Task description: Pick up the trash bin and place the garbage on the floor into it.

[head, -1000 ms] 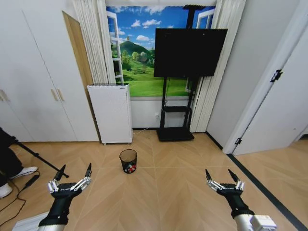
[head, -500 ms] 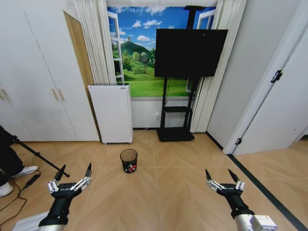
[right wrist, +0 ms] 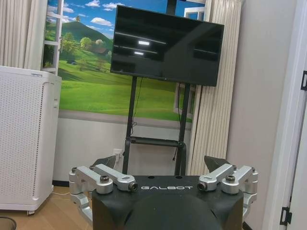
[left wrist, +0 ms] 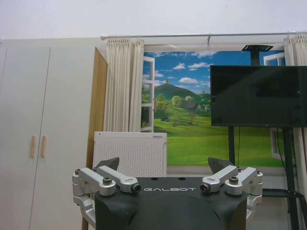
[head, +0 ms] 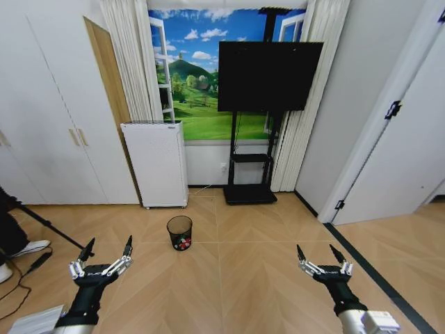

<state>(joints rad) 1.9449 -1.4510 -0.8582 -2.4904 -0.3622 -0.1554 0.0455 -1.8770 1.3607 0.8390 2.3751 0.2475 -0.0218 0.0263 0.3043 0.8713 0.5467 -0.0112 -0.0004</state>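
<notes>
The trash bin (head: 179, 232), a small black wire-mesh basket, stands upright on the parquet floor (head: 243, 278) in front of me, well beyond both grippers. Through its mesh, red-and-white garbage (head: 182, 243) shows lying at the bottom. My left gripper (head: 109, 243) hovers low at the near left, open and empty, short of the bin and to its left. At the near right my right gripper (head: 316, 250) is also open and empty. In the wrist views the left gripper (left wrist: 165, 165) and the right gripper (right wrist: 162, 163) both point at the far wall with fingers spread.
A tall white perforated appliance (head: 156, 163) stands behind the bin beside a TV on a black stand (head: 268, 66). A tripod leg and cables (head: 42, 223) and a person's shoe (head: 28, 247) are at the left. A dark border strip (head: 368, 271) runs along the right.
The whole head view has shifted a little, so the camera moved; the bin now sits slightly further left in the picture. Both grippers hold the same open pose.
</notes>
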